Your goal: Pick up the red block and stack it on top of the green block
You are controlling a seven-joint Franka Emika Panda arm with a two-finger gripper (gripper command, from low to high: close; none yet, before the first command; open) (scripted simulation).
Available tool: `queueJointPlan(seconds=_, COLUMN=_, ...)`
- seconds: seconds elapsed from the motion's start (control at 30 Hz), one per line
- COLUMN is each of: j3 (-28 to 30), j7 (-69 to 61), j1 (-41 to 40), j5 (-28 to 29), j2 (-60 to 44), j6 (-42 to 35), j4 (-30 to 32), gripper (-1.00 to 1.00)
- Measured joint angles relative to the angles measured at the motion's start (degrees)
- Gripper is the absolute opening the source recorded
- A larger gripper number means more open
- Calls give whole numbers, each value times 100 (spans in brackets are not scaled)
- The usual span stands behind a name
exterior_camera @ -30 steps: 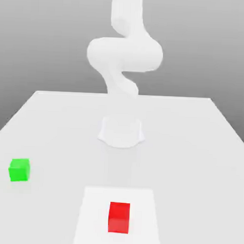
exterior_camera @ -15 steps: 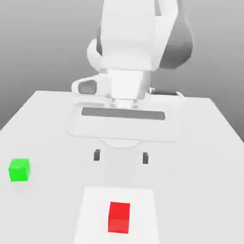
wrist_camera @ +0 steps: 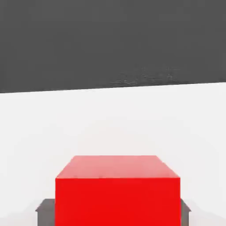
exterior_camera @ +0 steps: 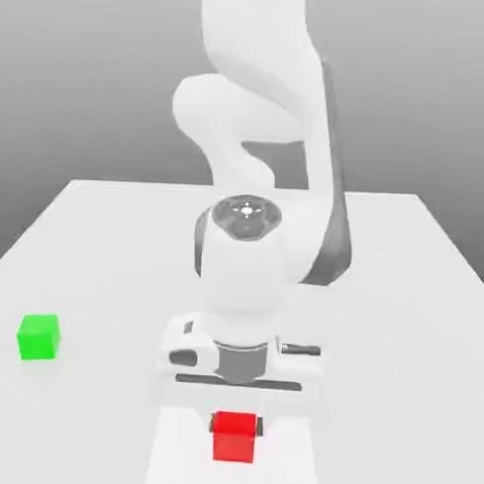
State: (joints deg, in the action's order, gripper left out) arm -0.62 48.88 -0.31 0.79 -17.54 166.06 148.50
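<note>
The green block [exterior_camera: 39, 337] lies behind the red block [exterior_camera: 234, 439], toward the exterior view's left.

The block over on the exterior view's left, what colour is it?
Bright green, seen best in the exterior view.

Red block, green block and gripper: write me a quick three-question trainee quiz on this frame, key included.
1. True or false: the green block is between the fingers.
2. Multiple choice: the red block is (a) on the green block, (b) gripped by the gripper, (c) beside the arm's base.
3. Fill in: in the exterior view, the green block lies toward that view's ____ from the red block.

Key: 1 false; 2 b; 3 left.
</note>
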Motion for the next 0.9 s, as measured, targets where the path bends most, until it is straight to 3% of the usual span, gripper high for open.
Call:
queueJointPlan(seconds=0.07, j3=-2, j7=4, j1=-4, j5=6, j2=-25, j6=22, j4=-3, gripper=-100)
queueJointPlan(seconds=0.27, j3=33, j7=-87, j1=-92, j5=-36, j2=1033, j6=-866, j4=168, gripper=-100)
queueJointPlan(seconds=0.67, j3=1751, j7=-1885, j1=-3217, j5=229, j2=2123, j6=-1369, j4=739, gripper=-100)
queueJointPlan(seconds=0.87, j3=1655, j7=-2650, j1=-3393, j5=-546, j2=1250, j6=-526, j4=751, gripper=-100)
queueJointPlan(seconds=0.9, j3=1551, j7=-2776, j1=-3463, j5=-719, j2=1047, j6=-342, j4=742, gripper=100)
